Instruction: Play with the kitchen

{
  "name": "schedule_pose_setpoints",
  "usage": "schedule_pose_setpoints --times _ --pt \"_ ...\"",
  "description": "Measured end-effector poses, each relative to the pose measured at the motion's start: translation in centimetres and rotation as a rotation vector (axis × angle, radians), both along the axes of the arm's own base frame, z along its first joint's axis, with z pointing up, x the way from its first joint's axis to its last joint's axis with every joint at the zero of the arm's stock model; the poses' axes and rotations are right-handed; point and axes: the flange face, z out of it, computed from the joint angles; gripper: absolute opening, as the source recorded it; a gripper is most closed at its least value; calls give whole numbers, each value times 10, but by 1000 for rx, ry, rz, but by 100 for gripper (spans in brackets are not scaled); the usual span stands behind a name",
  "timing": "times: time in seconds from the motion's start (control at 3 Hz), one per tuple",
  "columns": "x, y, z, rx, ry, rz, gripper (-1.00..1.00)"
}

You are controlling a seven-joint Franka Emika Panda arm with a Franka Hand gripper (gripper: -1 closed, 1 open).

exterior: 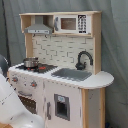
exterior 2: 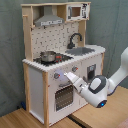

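Kitchen (exterior 2: 60, 60) upright on wooden floor (exterior 2: 20, 119), gripper (exterior 2: 67, 76) nosing at knob panel above oven door (exterior 2: 62, 97). Jaws' state: cannot tell. Risk of glancing off a knob (exterior 2: 56, 76) or shoving the whole unit if pushed hard. Open room toward the second exterior view's right; pot (exterior 2: 48, 56) close overhead.

Two exterior views of the kitchen (exterior: 60, 75) (exterior 2: 62, 60) front, seemingly from opposite front corners, fairly near.
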Motion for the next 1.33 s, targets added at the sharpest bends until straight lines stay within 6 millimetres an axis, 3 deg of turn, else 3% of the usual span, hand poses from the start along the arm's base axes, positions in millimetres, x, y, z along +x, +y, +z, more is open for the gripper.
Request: schedule_pose_setpoints --times 0.67,1.0,1.33 --pt "21 11 -14 104 32 81 100" --pt "23 22 -5 218 42 127 100" --pt "37 22 -1 299 50 154 100"
